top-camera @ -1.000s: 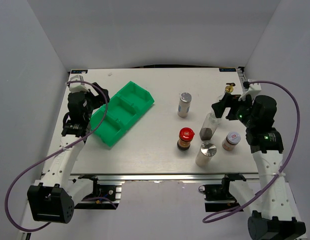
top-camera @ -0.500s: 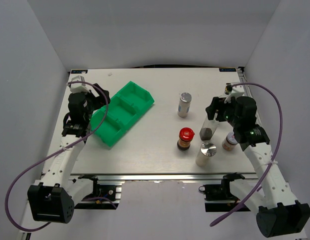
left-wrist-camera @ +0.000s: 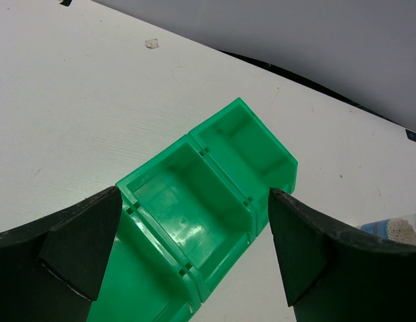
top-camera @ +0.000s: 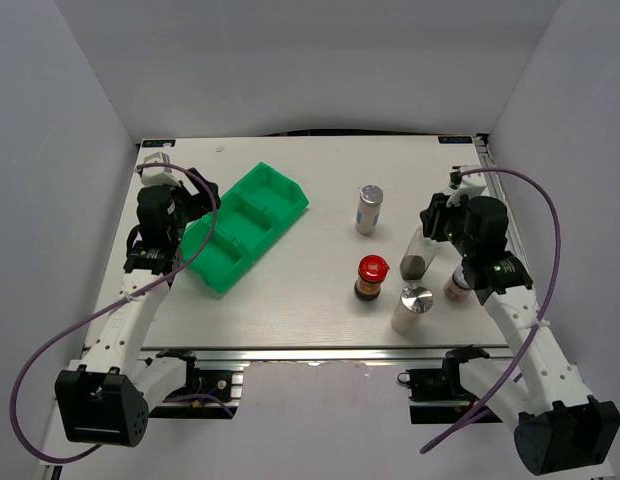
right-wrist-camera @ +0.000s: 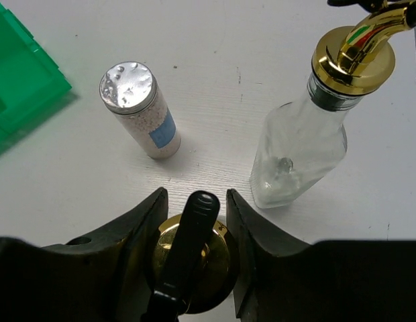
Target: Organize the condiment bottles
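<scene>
Clamping onto the gold pourer cap of one clear glass bottle (right-wrist-camera: 213,258), the right fingers (right-wrist-camera: 134,231) are pressing in on both sides of it, with its black spout sticking up between them. Just past the fingertips, ahead and to the right, a second glass bottle (right-wrist-camera: 298,151) is standing upright on the worktop (right-wrist-camera: 228,40), apart from them. Ahead and to the left, a silver-capped shaker (right-wrist-camera: 137,107) is standing clear of them too. From above, the red-lidded jar (top-camera: 370,276), another shaker (top-camera: 413,307) and the white-lidded jar (top-camera: 454,289) are sitting behind these fingers, toward the arm bases. The left fingers (left-wrist-camera: 77,245) are gaping wide, gripping nothing, with the green tray (left-wrist-camera: 194,201) lying between and beyond their tips.
</scene>
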### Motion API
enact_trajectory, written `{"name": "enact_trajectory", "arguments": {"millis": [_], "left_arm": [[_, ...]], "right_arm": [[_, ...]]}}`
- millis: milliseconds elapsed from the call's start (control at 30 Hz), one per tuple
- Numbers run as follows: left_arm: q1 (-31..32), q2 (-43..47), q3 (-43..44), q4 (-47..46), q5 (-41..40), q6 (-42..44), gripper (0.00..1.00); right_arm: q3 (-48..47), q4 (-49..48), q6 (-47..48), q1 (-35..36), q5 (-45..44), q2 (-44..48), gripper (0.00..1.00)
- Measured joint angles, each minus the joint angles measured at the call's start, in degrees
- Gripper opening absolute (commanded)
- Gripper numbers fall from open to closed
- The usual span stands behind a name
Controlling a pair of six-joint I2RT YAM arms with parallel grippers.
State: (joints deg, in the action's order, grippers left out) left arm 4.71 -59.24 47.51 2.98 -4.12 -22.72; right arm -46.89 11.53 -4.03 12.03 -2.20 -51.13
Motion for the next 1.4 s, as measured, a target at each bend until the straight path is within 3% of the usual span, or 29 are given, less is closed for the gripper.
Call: {"name": "enact_trajectory", "arguments": {"millis": [167,367,733,933,1400], "left_arm": [[0.00,0.00,0.00,0.04,0.00,0.00,0.98],[0.00,0.02,0.00,0.07,-0.02,0.00,0.98],[0.00,0.11,0.00,0.24,-1.05,0.33,0.98],[0.00,0.20,0.00,0.50,-1.73,0.81,0.98],[0.00,-0.13,0.00,0.96,-2.78,1.29,0.98]], "right_arm": [[0.31,0.59,0.22,0.07,0.87,1.29,0.05],[-4.24,1.90,1.27,0.79,2.58,-0.11,0.00],[-30.77,2.05,4.96,6.80,3.17,-9.90,0.00],[-46.03,1.03,7.54,13.90,4.28,-21.70,0.00],[-72.35,-6.67,6.93,25.57,3.78,-60.61,0.00]]}}
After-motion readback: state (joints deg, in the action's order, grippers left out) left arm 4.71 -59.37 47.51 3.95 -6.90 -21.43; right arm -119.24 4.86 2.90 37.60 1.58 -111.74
